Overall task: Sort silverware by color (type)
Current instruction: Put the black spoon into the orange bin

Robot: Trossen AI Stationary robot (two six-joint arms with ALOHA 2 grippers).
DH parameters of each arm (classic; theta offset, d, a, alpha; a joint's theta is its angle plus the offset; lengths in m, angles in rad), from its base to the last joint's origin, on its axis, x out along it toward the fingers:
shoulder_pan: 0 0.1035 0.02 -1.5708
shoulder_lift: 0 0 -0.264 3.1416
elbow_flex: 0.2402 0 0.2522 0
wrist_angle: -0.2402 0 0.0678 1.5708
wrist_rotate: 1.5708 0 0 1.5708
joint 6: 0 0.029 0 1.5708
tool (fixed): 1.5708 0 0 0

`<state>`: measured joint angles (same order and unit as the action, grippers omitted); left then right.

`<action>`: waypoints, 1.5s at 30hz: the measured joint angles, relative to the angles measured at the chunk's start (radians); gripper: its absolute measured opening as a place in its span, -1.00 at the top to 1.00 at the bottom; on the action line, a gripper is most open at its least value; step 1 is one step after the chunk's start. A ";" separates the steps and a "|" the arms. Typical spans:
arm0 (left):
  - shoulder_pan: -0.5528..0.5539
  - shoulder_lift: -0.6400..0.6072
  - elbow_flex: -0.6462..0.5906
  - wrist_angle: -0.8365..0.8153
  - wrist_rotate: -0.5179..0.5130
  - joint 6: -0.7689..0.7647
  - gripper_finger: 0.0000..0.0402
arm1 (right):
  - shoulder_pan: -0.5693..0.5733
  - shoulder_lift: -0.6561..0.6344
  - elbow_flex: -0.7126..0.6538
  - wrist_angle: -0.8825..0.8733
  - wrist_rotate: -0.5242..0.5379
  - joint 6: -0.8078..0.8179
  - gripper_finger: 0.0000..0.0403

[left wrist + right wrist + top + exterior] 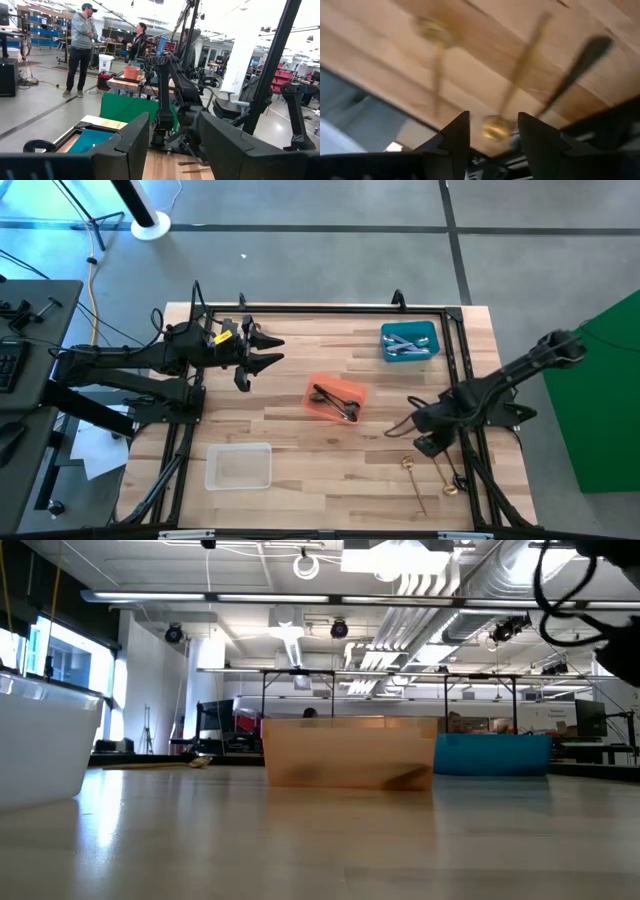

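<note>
Two gold spoons (412, 469) lie unsorted near the worktop (300, 440) edge; right gripper (493, 131) hovers above one, jaws open, empty. Next: descend, close.

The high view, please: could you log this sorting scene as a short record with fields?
blue bin: far right of table, holds silver silverware
orange bin: table centre, holds black silverware
clear bin: near left, looks empty
gold silverware: loose on table, near right corner
left gripper: open, raised over far left of table, holding nothing
right gripper: open, hovering just above the gold pieces
</note>
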<state>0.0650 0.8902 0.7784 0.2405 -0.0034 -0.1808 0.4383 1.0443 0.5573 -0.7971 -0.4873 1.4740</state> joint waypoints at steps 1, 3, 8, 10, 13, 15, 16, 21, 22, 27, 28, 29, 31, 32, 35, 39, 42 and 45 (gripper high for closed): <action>0.000 0.000 0.000 0.000 0.000 0.000 0.20 | 0.010 0.000 -0.016 -0.001 0.000 0.015 0.26; 0.000 0.000 0.000 0.000 0.000 0.000 0.20 | 0.026 0.000 -0.038 -0.007 -0.001 0.045 0.26; 0.000 0.000 0.000 0.000 0.000 0.000 0.20 | 0.068 0.000 -0.078 -0.008 -0.017 0.092 0.26; 0.000 0.000 0.000 0.000 0.000 0.000 0.20 | 0.084 0.001 -0.103 -0.006 -0.026 0.107 0.26; 0.000 0.000 0.000 0.000 0.000 0.000 0.20 | 0.108 0.003 -0.135 0.004 -0.044 0.141 0.26; 0.000 0.000 0.000 0.000 0.000 0.000 0.20 | 0.116 0.003 -0.149 0.020 -0.043 0.146 0.26; 0.000 0.000 0.000 0.000 0.000 0.000 0.20 | 0.118 0.003 -0.151 0.023 -0.043 0.149 0.26; 0.000 0.000 0.000 0.000 0.000 0.000 0.20 | 0.119 0.003 -0.155 0.037 -0.029 0.192 0.26; 0.000 0.000 0.000 0.000 0.000 0.000 0.20 | 0.119 0.003 -0.155 0.038 -0.021 0.199 0.26; 0.000 0.000 0.000 0.000 0.000 0.001 0.20 | 0.119 0.015 -0.155 0.036 0.020 0.186 0.26; 0.000 0.000 0.000 0.000 0.000 0.001 0.20 | 0.119 0.024 -0.155 0.035 0.018 0.171 0.26; 0.000 0.000 0.000 0.000 0.000 0.001 0.20 | 0.119 0.034 -0.155 0.033 0.015 0.168 0.26; 0.000 0.000 0.000 0.000 0.000 0.001 0.20 | 0.119 0.054 -0.155 0.034 0.015 0.168 0.26; 0.000 0.000 0.000 0.000 0.000 0.001 0.20 | 0.119 0.064 -0.155 0.038 0.014 0.168 0.26; 0.000 0.000 0.000 0.000 0.000 0.001 0.20 | 0.119 0.089 -0.155 0.053 0.015 0.168 0.26; 0.000 0.000 0.000 0.000 0.000 0.001 0.20 | 0.119 0.121 -0.155 0.080 0.016 0.162 0.26; 0.000 0.000 0.000 0.000 0.000 0.001 0.20 | 0.119 0.146 -0.155 0.079 0.016 0.159 0.26; 0.000 0.000 0.000 0.000 0.000 0.001 0.20 | 0.118 0.164 -0.155 0.080 0.014 0.159 0.26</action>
<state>0.0651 0.8902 0.7784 0.2401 -0.0036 -0.1802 0.5568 1.2087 0.4026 -0.7171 -0.4731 1.6329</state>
